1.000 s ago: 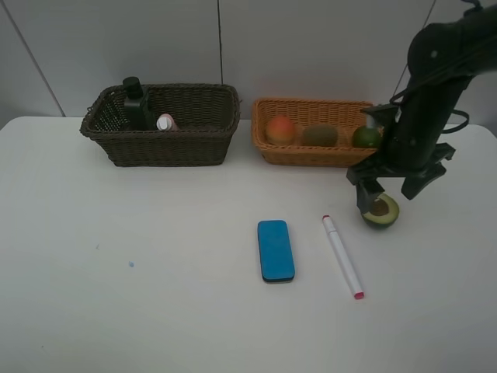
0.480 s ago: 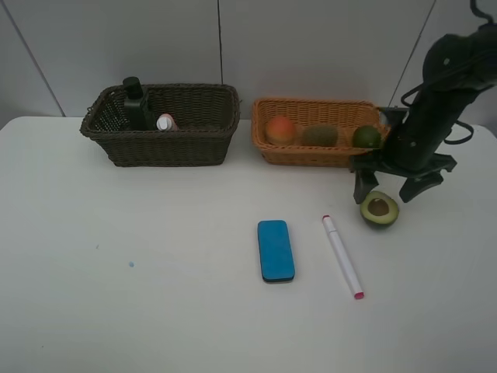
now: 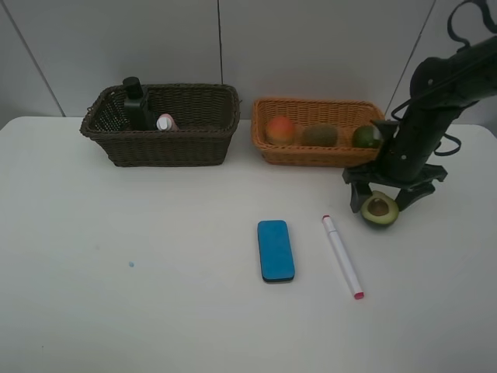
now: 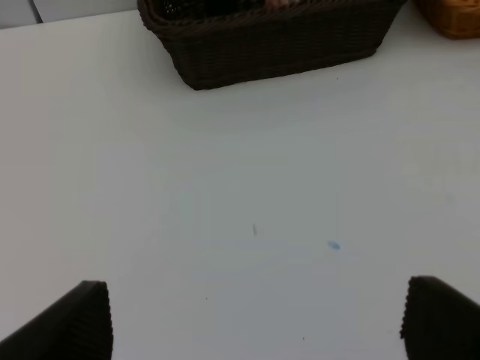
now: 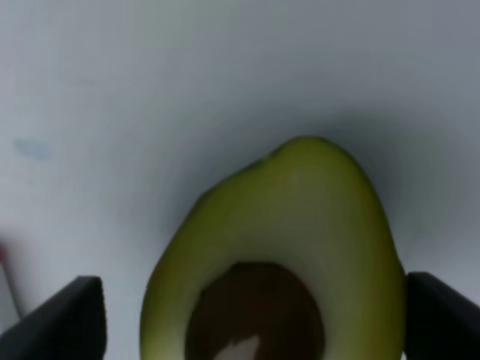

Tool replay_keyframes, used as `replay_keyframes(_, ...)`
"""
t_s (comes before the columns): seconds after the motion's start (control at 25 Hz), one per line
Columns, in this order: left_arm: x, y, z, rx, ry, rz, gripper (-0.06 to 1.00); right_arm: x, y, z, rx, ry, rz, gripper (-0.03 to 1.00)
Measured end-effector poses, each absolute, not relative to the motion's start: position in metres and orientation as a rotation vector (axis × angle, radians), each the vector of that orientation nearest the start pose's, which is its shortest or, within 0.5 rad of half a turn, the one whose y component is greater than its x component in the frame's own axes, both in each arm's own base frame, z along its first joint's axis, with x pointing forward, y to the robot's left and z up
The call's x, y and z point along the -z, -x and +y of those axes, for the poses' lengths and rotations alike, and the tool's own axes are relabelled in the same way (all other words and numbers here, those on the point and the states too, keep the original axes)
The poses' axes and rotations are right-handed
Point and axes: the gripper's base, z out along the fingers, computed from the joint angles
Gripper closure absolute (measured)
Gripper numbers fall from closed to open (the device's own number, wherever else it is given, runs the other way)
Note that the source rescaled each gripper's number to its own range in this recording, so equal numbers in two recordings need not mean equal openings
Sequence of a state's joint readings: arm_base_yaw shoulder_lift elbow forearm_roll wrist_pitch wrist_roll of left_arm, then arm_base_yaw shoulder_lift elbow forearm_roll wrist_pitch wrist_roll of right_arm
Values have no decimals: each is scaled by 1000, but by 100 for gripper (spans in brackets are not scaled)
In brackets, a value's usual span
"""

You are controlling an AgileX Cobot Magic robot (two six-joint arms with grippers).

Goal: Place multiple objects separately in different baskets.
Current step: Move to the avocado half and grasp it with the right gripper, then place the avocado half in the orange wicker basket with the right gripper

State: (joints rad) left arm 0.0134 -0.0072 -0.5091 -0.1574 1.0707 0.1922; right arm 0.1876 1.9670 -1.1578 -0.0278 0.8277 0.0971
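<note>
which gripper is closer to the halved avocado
Right. The right gripper sits just above the halved avocado, with its open fingers straddling it. The left gripper is out of the high view, over bare table and facing the dark brown basket, well away from the avocado.

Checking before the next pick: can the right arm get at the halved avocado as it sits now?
Probably yes. The right gripper hangs open right over the halved avocado, with its fingers on either side of it, and nothing lies between them and the fruit.
</note>
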Motion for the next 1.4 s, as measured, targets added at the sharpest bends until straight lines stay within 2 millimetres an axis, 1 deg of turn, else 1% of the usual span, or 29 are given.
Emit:
replay_keyframes(0.2,-280,8,-13,58,-191,2020,0,-111,-343,63,38,172,3163,-1)
replay_keyframes(0.4,-280,8,-13,58,-191,2020,0,-108,-343,62,61,194,3168,-1)
replay_keyframes(0.44,-280,8,-13,58,-191,2020,0,-108,-344,61,73,206,3166,1)
replay_keyframes(0.48,-280,8,-13,58,-191,2020,0,-108,-344,61,80,212,3164,5)
replay_keyframes(0.52,-280,8,-13,58,-191,2020,0,-108,-344,61,85,217,3164,12)
replay_keyframes(0.56,-280,8,-13,58,-191,2020,0,-108,-343,60,92,223,3166,21)
replay_keyframes(0.6,-280,8,-13,58,-191,2020,0,-108,-343,60,96,226,3168,26)
replay_keyframes(0.84,-280,8,-13,58,-191,2020,0,-109,-341,59,115,235,3196,26)
replay_keyframes(0.92,-280,8,-13,58,-191,2020,0,-112,-338,58,122,235,3217,26)
replay_keyframes(1.0,-280,8,-13,58,-191,2020,0,-124,-337,58,121,231,3205,26)
replay_keyframes(1.12,-280,8,-13,58,-191,2020,0,-158,-346,59,101,217,3108,26)
replay_keyframes(1.24,-280,8,-13,58,-191,2020,0,-199,-369,64,74,205,2974,26)
replay_keyframes(1.36,-280,8,-13,58,-191,2020,0,-227,-394,73,16,234,2867,26)
replay_keyframes(1.4,-280,8,-13,58,-191,2020,0,-231,-403,76,0,248,2843,26)
